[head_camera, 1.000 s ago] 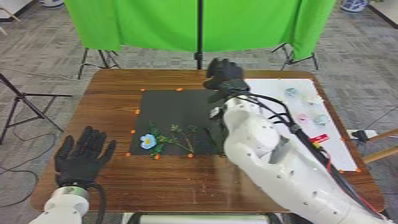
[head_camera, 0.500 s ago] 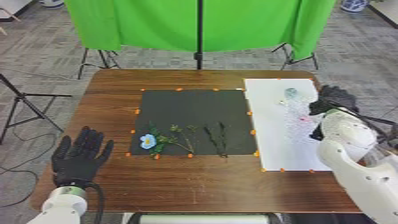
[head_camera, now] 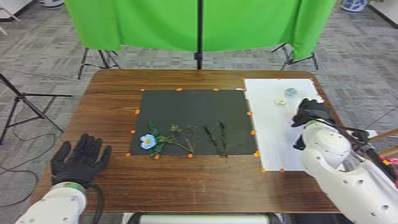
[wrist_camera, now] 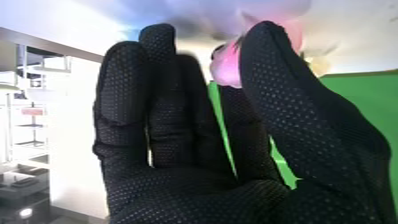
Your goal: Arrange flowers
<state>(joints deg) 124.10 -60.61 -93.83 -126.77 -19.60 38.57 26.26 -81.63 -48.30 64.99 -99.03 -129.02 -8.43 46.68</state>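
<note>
Shifting inward from the right side of the white sheet (head_camera: 277, 135) since the earlier frame, my right hand (head_camera: 311, 112) is now hovering over that sheet. My left hand (head_camera: 78, 165) is sitting slightly nearer than before.

Nearest, I am finding the left hand open, fingers spread, over the left part of the brown table (head_camera: 187, 187). Orange tape (head_camera: 189, 155) is marking the near edge of the black mat (head_camera: 191, 107). Just beyond that edge, the blue flower (head_camera: 147, 142) is lying at the mat's left, touching its leaves. Beside it, a branching stem (head_camera: 184, 140) is lying on the mat, and two dark stems (head_camera: 218, 137) are resting farther right.

Farther out, I am reading the right hand as half open and closing, its fingers curled. The pink flower (wrist_camera: 226, 67) is showing beside the thumb, partly behind it in the right wrist view; I cannot tell whether the hand is touching it.

Beyond the hand, a pale flower (head_camera: 280, 102) is lying on the sheet, with a bluish flower (head_camera: 290, 92) near it, farther off. Past the table, a green cloth (head_camera: 147, 25) is hanging behind a dark pole (head_camera: 199, 57).
</note>
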